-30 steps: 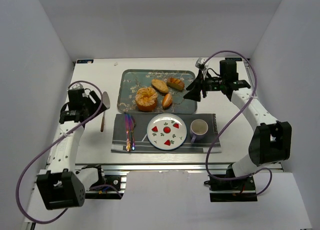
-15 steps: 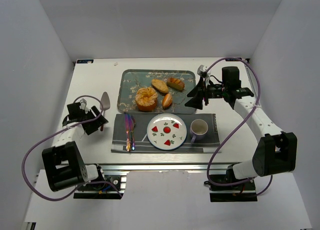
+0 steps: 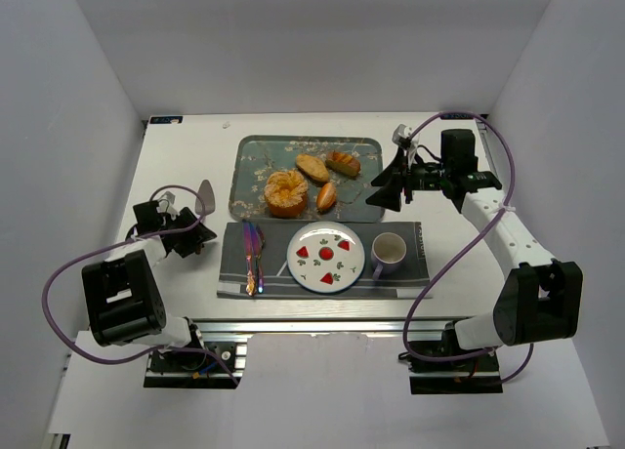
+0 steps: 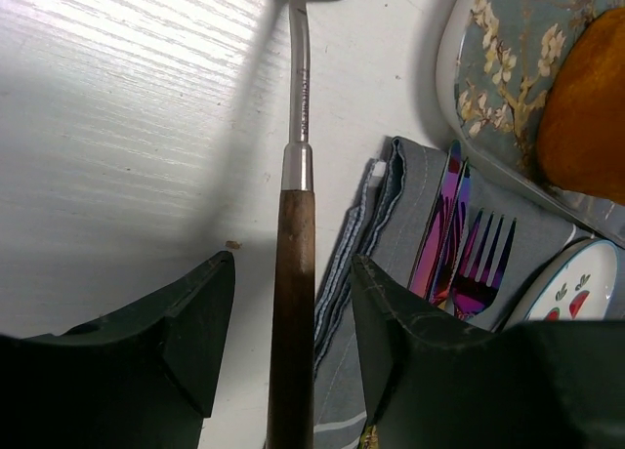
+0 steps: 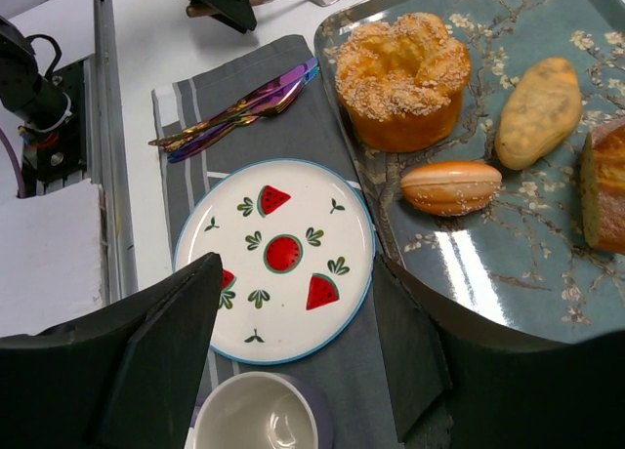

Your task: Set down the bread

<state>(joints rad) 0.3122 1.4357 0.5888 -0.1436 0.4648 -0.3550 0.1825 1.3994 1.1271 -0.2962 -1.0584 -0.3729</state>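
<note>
The bread [image 3: 312,167] is an oval golden-tan roll lying on the floral tray [image 3: 256,161], behind the round swirled bun [image 3: 285,192]. It also shows in the right wrist view [image 5: 539,112]. My right gripper [image 3: 383,190] is open and empty. It hovers at the tray's right front corner, its jaws framing the watermelon plate [image 5: 283,312]. My left gripper [image 3: 190,236] is open at the far left. Its jaws stand on either side of a cake server's wooden handle [image 4: 295,273] without touching it.
A small orange oval piece [image 3: 327,196] and a bread slice [image 3: 343,162] also lie on the tray. The plate [image 3: 297,257], a mug [image 3: 388,252] and iridescent cutlery [image 3: 253,254] sit on a grey placemat [image 3: 410,264]. The server's blade [image 3: 206,190] points away from me.
My left arm has folded back and brought its gripper lower, down to the server's handle. My right gripper has shifted slightly to the right. The bread has not moved.
</note>
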